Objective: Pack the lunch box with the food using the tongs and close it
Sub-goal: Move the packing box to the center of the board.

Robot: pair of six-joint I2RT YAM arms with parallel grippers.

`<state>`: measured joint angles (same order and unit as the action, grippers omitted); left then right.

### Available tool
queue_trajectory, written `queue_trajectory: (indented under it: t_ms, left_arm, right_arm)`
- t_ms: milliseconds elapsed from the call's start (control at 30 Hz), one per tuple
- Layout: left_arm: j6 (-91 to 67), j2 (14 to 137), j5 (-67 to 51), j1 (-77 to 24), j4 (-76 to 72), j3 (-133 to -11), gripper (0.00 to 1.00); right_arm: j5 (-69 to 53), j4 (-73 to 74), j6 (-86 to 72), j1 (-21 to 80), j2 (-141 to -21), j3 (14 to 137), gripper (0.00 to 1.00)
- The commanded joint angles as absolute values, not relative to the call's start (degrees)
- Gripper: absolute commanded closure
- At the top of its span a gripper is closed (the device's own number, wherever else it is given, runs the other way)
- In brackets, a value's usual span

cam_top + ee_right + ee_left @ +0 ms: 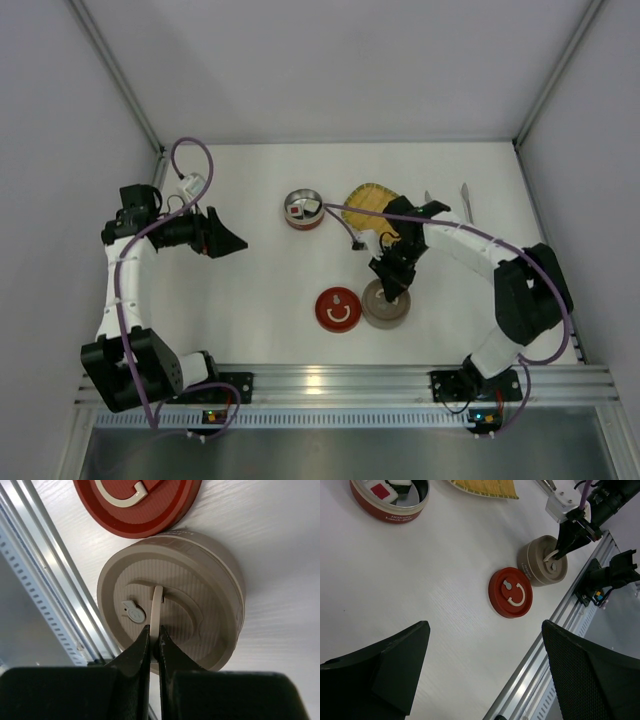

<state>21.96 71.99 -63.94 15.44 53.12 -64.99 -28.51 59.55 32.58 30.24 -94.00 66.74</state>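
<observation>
Two grippers: left gripper [485,630] spread wide, holding nothing. Food [300,209] sits in red tin [303,222], looks light and soft. Right gripper [154,640] pinched on beige lid [200,595] loop handle. Tongs [465,203] probably far right by wall — slim, stiff, slick; grab mid-length.

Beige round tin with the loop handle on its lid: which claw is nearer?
Right. The right claw is shut on the beige round tin's upright loop handle, directly above it. The left claw hangs open far to the tin's left, touching nothing.

Overhead and wrist views share beige tin [378,312].
</observation>
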Motion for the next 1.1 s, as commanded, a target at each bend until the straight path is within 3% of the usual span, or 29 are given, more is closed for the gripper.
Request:
queue_trajectory:
  t_ms: [0,567,600,633,667,700,733,833,1067]
  left_arm:
    - [22.1,70.9,-64.2,15.7,51.8,-66.1,0.02]
    - [32.0,70.2,-63.7,15.7,61.8,-69.2,0.02]
    - [32.5,70.3,-63.7,15.6,62.4,-69.3,0.02]
    - [33.7,70.2,-63.7,15.7,62.9,-69.4,0.02]
    - [34.1,70.2,-63.6,15.7,63.2,-69.4,0.02]
    - [34.4,70.1,-63.5,15.7,63.5,-69.3,0.02]
    - [35.0,70.1,-63.5,15.7,63.7,-69.2,0.02]
    - [36.3,70.2,-63.7,15.7,64.3,-68.8,0.02]
    - [38.2,70.7,-63.5,15.7,65.1,-67.9,0.02]
  right_arm:
    - [-29.3,55.2,28.7,30.4,-93.9,62.8,1.00]
    - [-34.5,61.1,34.0,33.5,-93.8,59.9,1.00]
    - [-34.5,62.1,34.7,33.5,-94.0,60.0,0.96]
    - [-34.5,62.5,35.2,33.5,-94.0,60.4,0.85]
    - [-34.5,62.6,35.4,33.5,-93.9,60.4,0.81]
    - [-33.8,62.4,35.9,33.5,-93.4,60.4,0.66]
    - [-33.6,62.3,35.9,33.5,-92.6,60.5,0.62]
    - [-32.6,62.9,36.6,33.6,-91.8,61.9,0.57]
    - [-31.1,66.6,38.8,33.4,-90.5,68.0,0.57]
